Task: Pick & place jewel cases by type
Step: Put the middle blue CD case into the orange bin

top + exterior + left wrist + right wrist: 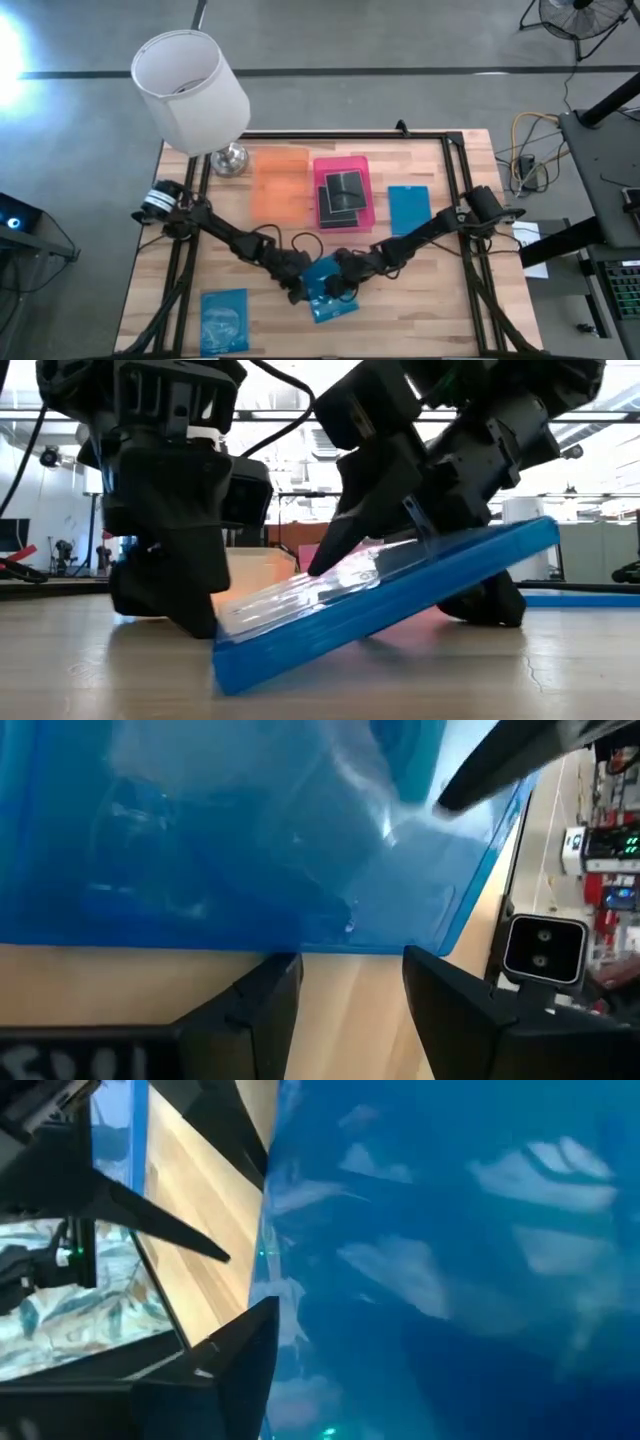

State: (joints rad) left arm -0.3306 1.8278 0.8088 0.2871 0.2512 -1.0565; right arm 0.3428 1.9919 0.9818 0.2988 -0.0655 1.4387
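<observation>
A bright blue jewel case [330,297] lies between both grippers near the table's near middle. In the low view it is tilted [400,595], with its left edge [225,660] on the wood and its right edge raised. My right gripper [343,283] is closing on it. My left gripper [350,990] is open, its fingers standing right at the case's low edge [330,945]; I cannot tell if they touch. Two more blue cases lie flat: one near-left [222,320], one right of the pink tray [408,208]. Dark cases [343,192] lie in the pink tray. My right gripper is closing on the blue case from the table's right side. One finger [335,545] lies on its top face and the other is under it. The right side [520,540] is lifted and the opposite edge stays on the table, so the case slopes.
The orange tray [280,182] and the pink tray [362,215] sit side by side at the table's far middle. A white-shaded lamp [190,90] stands at the far left corner. Bare wood shows along the near edge between the cases.
</observation>
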